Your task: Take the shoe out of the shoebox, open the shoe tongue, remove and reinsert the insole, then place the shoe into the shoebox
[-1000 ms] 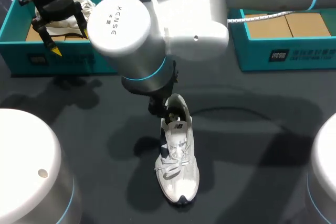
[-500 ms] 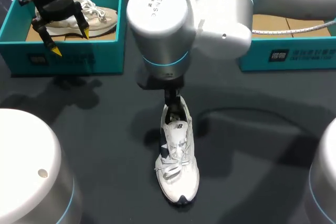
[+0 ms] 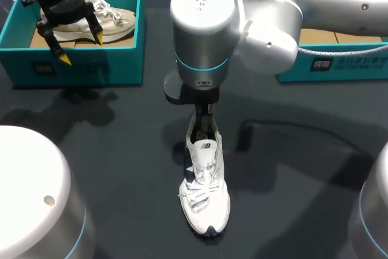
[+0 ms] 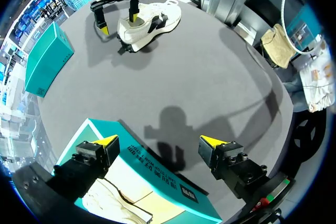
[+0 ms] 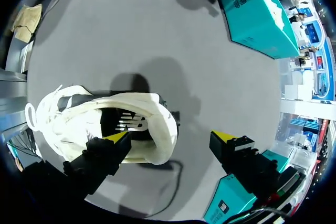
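A white shoe [image 3: 206, 180] lies on the dark table, toe towards me. My right gripper [image 3: 203, 118] stands open at its heel. In the right wrist view one finger [image 5: 113, 141] is down inside the shoe's [image 5: 105, 124] opening and the other finger [image 5: 227, 139] is outside, well clear behind the heel. My left gripper [image 3: 79, 48] hangs open over the teal shoebox [image 3: 73, 62] at the back left. A second pale shoe [image 3: 109, 15] lies in that box. In the left wrist view my left gripper [image 4: 160, 141] has nothing between its fingers, and the shoebox [image 4: 157, 179] lies under it.
Another teal box [image 3: 330, 59] with a brown cardboard bottom stands at the back right. In the right wrist view the shoebox [image 5: 252, 17] with the second shoe lies beyond the white shoe's heel, and the other box [image 5: 233, 205] lies near my outer finger.
My right arm's big joint has swung to the right while its gripper moved right and down at the shoe's heel. The shoe and my left arm have kept their places.
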